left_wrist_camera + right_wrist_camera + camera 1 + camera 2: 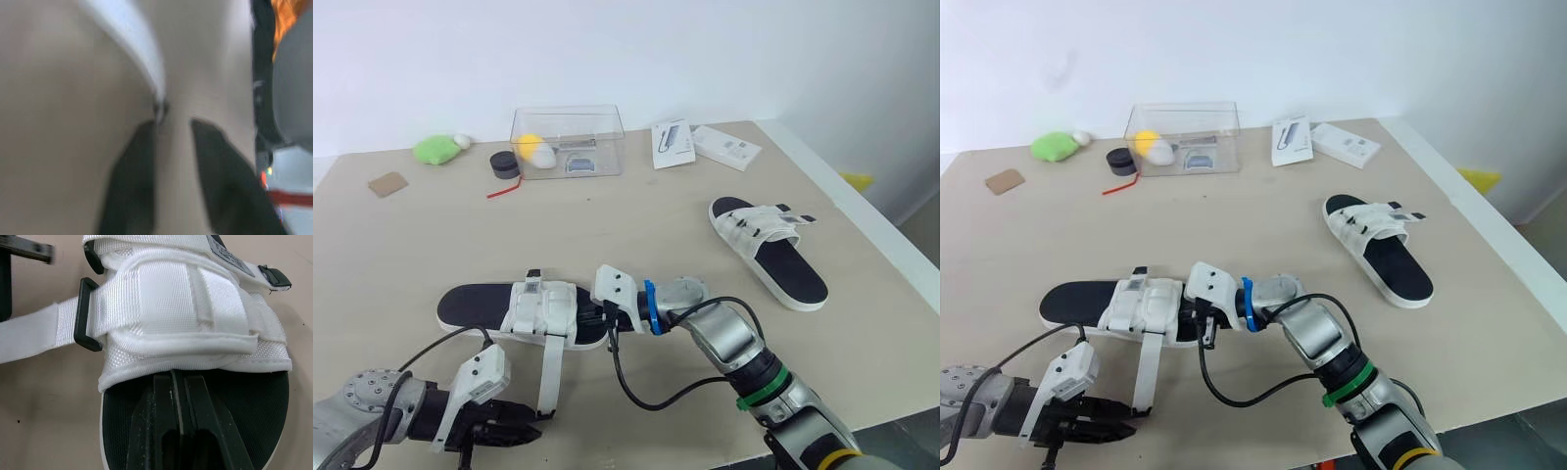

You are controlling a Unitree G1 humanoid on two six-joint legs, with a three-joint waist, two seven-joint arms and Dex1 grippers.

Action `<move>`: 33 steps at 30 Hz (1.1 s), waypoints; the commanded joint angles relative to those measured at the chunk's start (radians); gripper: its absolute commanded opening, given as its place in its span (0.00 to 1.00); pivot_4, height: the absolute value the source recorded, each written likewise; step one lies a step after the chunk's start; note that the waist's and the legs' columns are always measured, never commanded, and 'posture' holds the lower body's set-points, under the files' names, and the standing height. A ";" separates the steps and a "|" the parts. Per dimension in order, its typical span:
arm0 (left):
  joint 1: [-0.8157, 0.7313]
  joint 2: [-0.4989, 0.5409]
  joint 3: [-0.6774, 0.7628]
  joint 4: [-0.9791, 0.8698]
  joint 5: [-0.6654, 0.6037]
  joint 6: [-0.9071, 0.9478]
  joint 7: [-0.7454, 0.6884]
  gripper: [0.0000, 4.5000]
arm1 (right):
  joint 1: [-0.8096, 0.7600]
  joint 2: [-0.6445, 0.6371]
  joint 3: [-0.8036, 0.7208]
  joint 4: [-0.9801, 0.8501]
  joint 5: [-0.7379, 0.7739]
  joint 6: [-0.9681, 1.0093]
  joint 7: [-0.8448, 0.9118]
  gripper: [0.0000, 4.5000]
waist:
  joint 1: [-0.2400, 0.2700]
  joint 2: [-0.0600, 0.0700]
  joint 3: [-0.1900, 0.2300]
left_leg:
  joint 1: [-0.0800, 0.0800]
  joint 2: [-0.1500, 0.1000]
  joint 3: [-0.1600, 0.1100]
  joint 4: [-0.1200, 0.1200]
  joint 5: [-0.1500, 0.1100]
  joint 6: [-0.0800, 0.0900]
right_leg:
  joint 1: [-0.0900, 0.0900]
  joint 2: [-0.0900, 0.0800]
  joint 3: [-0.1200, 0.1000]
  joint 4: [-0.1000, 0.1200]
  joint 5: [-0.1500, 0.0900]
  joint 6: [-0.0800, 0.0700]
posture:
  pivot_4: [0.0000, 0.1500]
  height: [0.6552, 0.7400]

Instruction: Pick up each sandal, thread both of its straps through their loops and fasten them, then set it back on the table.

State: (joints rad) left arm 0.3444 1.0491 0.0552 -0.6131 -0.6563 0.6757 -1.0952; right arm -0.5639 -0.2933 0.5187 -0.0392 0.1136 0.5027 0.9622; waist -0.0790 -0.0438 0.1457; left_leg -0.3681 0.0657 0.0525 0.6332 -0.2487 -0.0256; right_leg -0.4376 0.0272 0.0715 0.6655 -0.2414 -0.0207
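Note:
The near sandal, white straps on a black sole, lies across the table in front of me. One long white strap passes through a black loop and trails toward the table's near edge. My left gripper is low at that strap's end, open, with the strap tip just beyond its fingertips. My right gripper is shut and rests on the black footbed, its tips against the edge of the white upper. The second sandal lies at the right.
A clear box with a yellow item stands at the back, beside a black puck, a green plush and a brown card. White packets lie at the back right. The table edge runs along the right.

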 commanded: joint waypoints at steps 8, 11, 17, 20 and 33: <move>0.150 -0.091 0.220 -0.005 0.214 -0.335 0.032 0.99 | 0.025 -0.029 0.028 0.049 -0.028 0.040 0.007 0.00 | 0.002 0.001 0.000 | 0.000 -0.002 0.000 0.001 0.001 0.000 | 0.000 -0.002 0.001 0.000 0.001 0.002 | 1.00 1.00; 0.143 -0.141 0.215 0.106 0.427 -0.665 0.086 0.99 | 0.023 -0.031 0.029 0.050 -0.030 0.040 0.017 0.00 | 0.003 0.001 0.000 | 0.000 -0.002 0.001 0.001 0.000 -0.001 | -0.001 -0.002 0.001 0.000 0.001 0.001 | 1.00 1.00; 0.110 -0.171 0.200 0.298 0.635 -1.164 0.137 0.99 | 0.017 -0.044 0.031 0.054 -0.034 0.034 0.036 0.00 | 0.005 0.000 0.000 | -0.001 -0.001 0.001 0.000 0.000 -0.001 | -0.001 -0.007 0.001 0.000 0.000 0.000 | 1.00 1.00; 0.035 -0.191 0.205 0.364 0.723 -1.390 0.217 0.99 | 0.018 -0.051 0.029 0.052 -0.036 0.033 0.041 0.00 | 0.006 0.000 0.000 | -0.001 -0.002 0.001 0.000 0.000 -0.001 | 0.000 -0.009 0.000 0.000 0.000 0.001 | 1.00 1.00; -0.098 -0.301 0.123 0.413 0.979 -1.818 0.448 0.99 | 0.013 -0.064 0.034 0.040 -0.040 0.035 0.048 0.00 | 0.009 -0.004 -0.003 | -0.001 -0.004 0.013 0.001 0.000 -0.001 | 0.001 -0.016 0.001 -0.002 0.005 0.015 | 1.00 1.00</move>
State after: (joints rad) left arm 0.2422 0.7486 0.1861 -0.1810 0.3000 -1.1145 -0.6760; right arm -0.5759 -0.3330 0.5126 -0.0462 0.1134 0.5030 1.0088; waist -0.0700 -0.0478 0.1431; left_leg -0.3690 0.0614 0.0660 0.6338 -0.2488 -0.0264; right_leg -0.4372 0.0116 0.0725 0.6637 -0.2367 -0.0060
